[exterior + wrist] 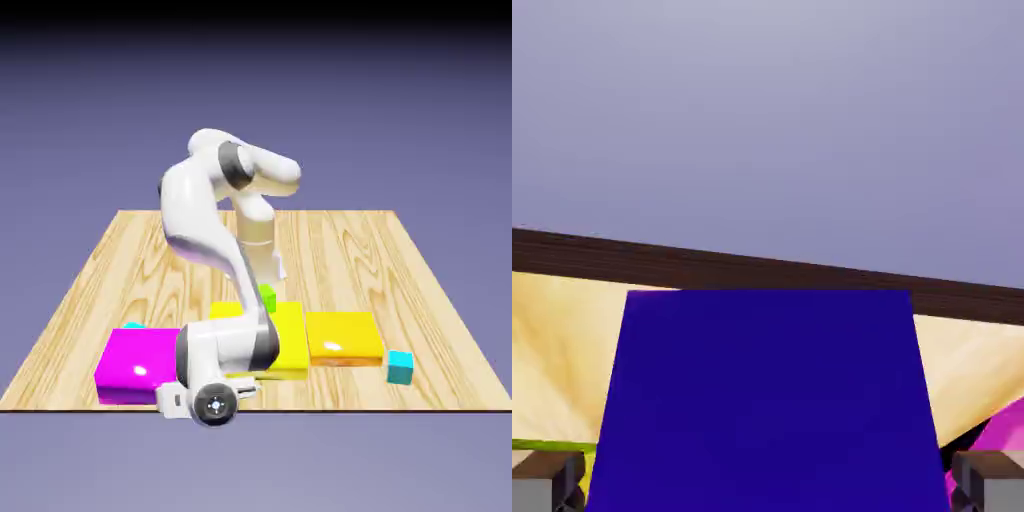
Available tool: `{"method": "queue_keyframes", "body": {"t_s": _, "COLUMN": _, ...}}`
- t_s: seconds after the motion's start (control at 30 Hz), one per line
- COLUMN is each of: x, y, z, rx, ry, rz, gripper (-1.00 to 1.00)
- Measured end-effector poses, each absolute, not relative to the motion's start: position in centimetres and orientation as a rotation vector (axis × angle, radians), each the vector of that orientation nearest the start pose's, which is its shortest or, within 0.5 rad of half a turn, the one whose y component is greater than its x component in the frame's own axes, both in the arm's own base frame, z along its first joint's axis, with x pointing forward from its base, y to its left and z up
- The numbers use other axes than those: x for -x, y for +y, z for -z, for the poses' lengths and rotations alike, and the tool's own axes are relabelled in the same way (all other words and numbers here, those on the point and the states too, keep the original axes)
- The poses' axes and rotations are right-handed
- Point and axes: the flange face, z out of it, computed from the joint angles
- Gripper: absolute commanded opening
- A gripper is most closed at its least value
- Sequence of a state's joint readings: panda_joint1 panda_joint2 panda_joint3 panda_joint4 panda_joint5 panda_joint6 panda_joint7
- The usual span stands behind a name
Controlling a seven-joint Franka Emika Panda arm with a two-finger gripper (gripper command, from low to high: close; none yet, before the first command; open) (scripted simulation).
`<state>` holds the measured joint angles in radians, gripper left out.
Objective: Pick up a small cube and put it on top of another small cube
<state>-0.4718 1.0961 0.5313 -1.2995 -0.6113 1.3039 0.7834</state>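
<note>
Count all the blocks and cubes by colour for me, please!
Dark blue cube: 1
Green cube: 1
Cyan things, one in full view, one mostly hidden: 2
Magenta block: 1
Yellow block: 1
Orange-yellow block: 1
Total: 7

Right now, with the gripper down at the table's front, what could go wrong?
The purple-blue cube sits between the fingertips near the table's edge, so a slip might drop it off. The magenta block lies close beside one fingertip and could be bumped. The lime-green cube stands on top of the back of the yellow block, which might get in the way.
</note>
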Motion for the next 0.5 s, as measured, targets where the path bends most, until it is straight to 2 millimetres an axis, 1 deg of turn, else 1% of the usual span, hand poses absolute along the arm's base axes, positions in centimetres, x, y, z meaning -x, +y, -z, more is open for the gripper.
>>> {"method": "queue_keyframes", "body": {"t_s": 0.17, "x": -64.3, "y": -8.5, "z": -13.6, "rx": 3.124, "ry": 0.942, "rz": -1.445, "gripper": -1.00}}
{"method": "queue_keyframes", "body": {"t_s": 0.2, "x": -64.2, "y": -7.9, "z": -14.0, "rx": 3.137, "ry": 0.950, "rz": -1.452, "gripper": -1.00}}
{"method": "queue_keyframes", "body": {"t_s": 0.33, "x": -62.6, "y": -5.8, "z": -14.7, "rx": 3.197, "ry": 1.032, "rz": -1.480, "gripper": -1.00}}
{"method": "queue_keyframes", "body": {"t_s": 0.5, "x": -60.2, "y": -4.9, "z": -16.5, "rx": 3.221, "ry": 1.200, "rz": -1.485, "gripper": -1.00}}
